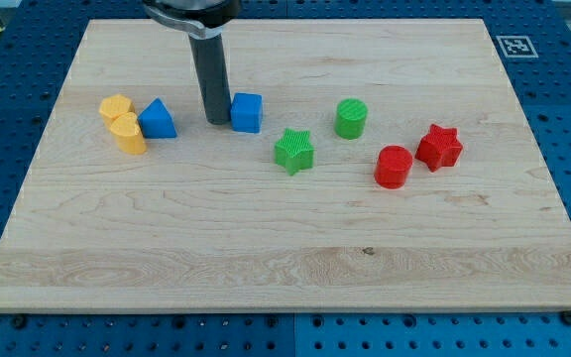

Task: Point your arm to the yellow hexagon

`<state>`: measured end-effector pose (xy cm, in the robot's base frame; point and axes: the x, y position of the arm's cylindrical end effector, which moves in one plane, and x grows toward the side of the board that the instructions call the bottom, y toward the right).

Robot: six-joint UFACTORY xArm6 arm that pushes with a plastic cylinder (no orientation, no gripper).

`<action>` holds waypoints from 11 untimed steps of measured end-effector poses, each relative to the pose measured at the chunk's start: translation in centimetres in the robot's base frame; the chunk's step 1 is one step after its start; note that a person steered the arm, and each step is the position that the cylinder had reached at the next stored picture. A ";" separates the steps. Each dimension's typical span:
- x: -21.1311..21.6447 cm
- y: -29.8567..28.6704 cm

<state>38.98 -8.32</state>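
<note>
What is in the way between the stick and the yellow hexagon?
The blue triangle block is. My tip sits just left of the blue cube, and the yellow hexagon lies further to the view's left. The triangle stands between them, touching the other yellow block, so a straight slide would likely bump it.

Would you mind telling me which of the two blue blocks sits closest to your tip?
The blue cube, just to the view's right of my tip, practically touching it. The blue triangular block lies farther to the view's left, beside the yellow blocks.
</note>
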 end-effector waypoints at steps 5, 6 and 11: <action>8.5 -1.5; 8.6 -6.6; 1.7 -16.3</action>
